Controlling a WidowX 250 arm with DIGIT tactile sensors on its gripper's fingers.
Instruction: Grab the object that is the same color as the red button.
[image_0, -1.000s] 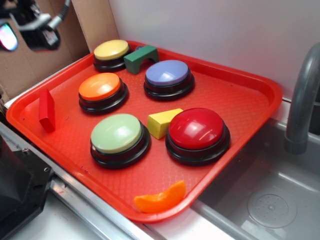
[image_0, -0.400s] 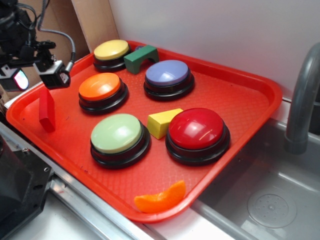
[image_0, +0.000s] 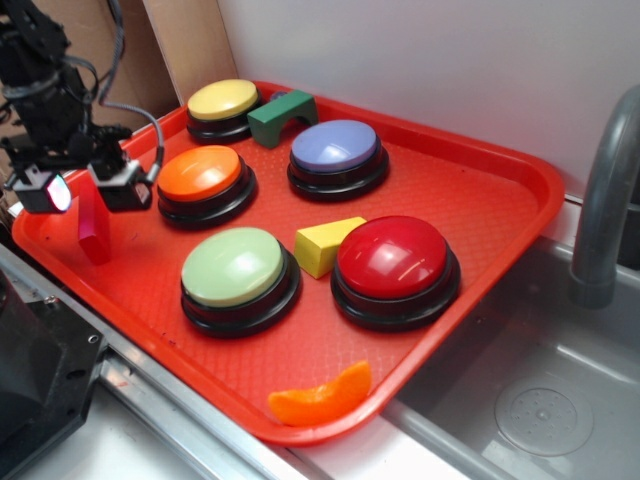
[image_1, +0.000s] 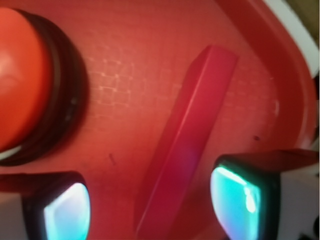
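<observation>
The object, a small flat red block (image_0: 94, 229), stands on edge near the left corner of the red tray (image_0: 480, 190). My gripper (image_0: 84, 190) hovers right over the block, open, one finger on each side of it. In the wrist view the red block (image_1: 187, 140) runs diagonally between my two glowing fingertips (image_1: 67, 212), with a gap on both sides. The red button (image_0: 392, 258), a glossy dome on a black base, sits at the tray's right front, far from my gripper.
Orange button (image_0: 201, 174) sits just right of my gripper; orange button (image_1: 20, 75) fills the wrist view's left. Green (image_0: 233, 267), purple (image_0: 335, 147) and yellow (image_0: 223, 100) buttons, a yellow wedge (image_0: 328, 243), green arch (image_0: 281, 116) and orange crescent (image_0: 322, 398) share the tray. A sink (image_0: 540, 400) lies right.
My gripper has come down from the upper left and now hangs low over the red block, straddling it. Nothing on the tray has moved.
</observation>
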